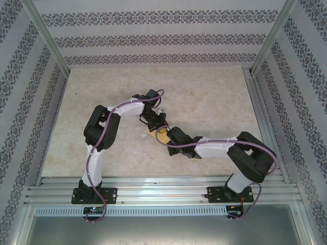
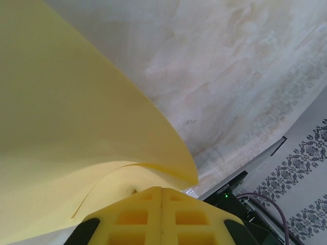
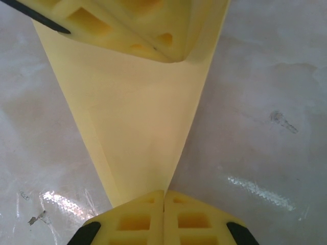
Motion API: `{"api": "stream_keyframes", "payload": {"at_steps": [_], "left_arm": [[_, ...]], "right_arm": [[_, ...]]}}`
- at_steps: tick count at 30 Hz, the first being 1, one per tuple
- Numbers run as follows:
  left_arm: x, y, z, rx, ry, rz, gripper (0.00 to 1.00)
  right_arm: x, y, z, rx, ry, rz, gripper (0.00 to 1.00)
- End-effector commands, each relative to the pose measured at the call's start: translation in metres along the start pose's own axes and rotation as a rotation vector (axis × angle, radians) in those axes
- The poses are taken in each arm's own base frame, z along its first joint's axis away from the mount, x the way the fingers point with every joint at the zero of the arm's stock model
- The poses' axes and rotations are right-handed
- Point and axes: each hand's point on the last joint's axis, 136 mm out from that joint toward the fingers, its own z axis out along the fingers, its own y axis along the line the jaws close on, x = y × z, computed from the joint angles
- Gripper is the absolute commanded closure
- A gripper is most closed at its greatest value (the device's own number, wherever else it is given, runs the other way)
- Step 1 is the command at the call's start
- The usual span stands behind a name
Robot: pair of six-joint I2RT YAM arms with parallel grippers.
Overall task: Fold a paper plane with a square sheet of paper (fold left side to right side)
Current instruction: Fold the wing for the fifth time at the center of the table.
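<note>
**Ana:** Start big. What's on the pale marbled table top (image 1: 214, 97)?

**Ben:** The two white-and-black arms reach in and meet at its middle, the left arm (image 1: 99, 133) from one side and the right arm (image 1: 227, 149) from the other. Between their tips is the thin pale yellow square sheet of paper (image 3: 143, 117), lifted and bent rather than lying flat.

**Ana:** Where is it from each tool?

**Ben:** Straight ahead of the right gripper (image 3: 163, 195). The sheet narrows to a point that runs into the seam between its yellow ribbed fingers. From there it widens away toward the left gripper (image 2: 161, 193), which is at the far, broad end. So the long axis runs from one gripper to the other.

**Ana:** And the jaws?

**Ben:** Both pairs are pressed together with no gap. The right pinches the narrow tip. The left looks clamped on the broad edge, and from its own camera the sheet billows up and to its left.

**Ana:** Which arm should make the fold?

**Ben:** I'd say the left. It has the wide side, and that side has to cross to the right while the right gripper anchors the tip.

**Ana:** Risk?

**Ben:** Probably a crooked crease, since the paper curls.
</note>
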Motion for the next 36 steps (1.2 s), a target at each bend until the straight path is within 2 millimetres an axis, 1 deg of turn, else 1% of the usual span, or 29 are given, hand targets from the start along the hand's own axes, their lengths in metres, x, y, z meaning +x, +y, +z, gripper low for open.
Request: {"api": "stream_keyframes", "payload": {"at_steps": [1,3,4,9,13,17,23,29,36], "left_arm": [[0.002,-0.013,-0.008,0.010,-0.026,0.041,0.85],[0.000,-0.019,-0.009,0.019,-0.032,0.050,0.80],[-0.001,-0.019,-0.010,0.021,-0.035,0.048,0.75],[-0.007,-0.023,-0.008,0.026,-0.043,0.051,0.60],[-0.012,-0.025,-0.007,0.028,-0.047,0.055,0.55],[-0.014,-0.022,-0.001,0.011,-0.041,0.048,0.54],[-0.015,-0.014,0.008,-0.025,-0.022,0.044,0.56],[-0.011,-0.010,0.010,-0.043,-0.002,0.051,0.63],[-0.004,-0.006,0.008,-0.058,0.005,0.059,0.85]], "right_arm": [[0.028,-0.004,0.010,0.019,0.087,-0.037,1.00],[0.029,-0.004,0.011,0.020,0.091,-0.035,1.00],[0.029,-0.004,0.011,0.017,0.090,-0.036,1.00],[0.030,-0.003,0.011,0.016,0.094,-0.032,1.00],[0.030,-0.003,0.011,0.016,0.094,-0.035,1.00],[0.031,-0.003,0.011,0.016,0.099,-0.037,1.00],[0.031,-0.003,0.011,0.016,0.101,-0.034,1.00],[0.031,-0.004,0.012,0.021,0.104,-0.038,1.00],[0.031,-0.004,0.012,0.020,0.104,-0.036,1.00]]}}
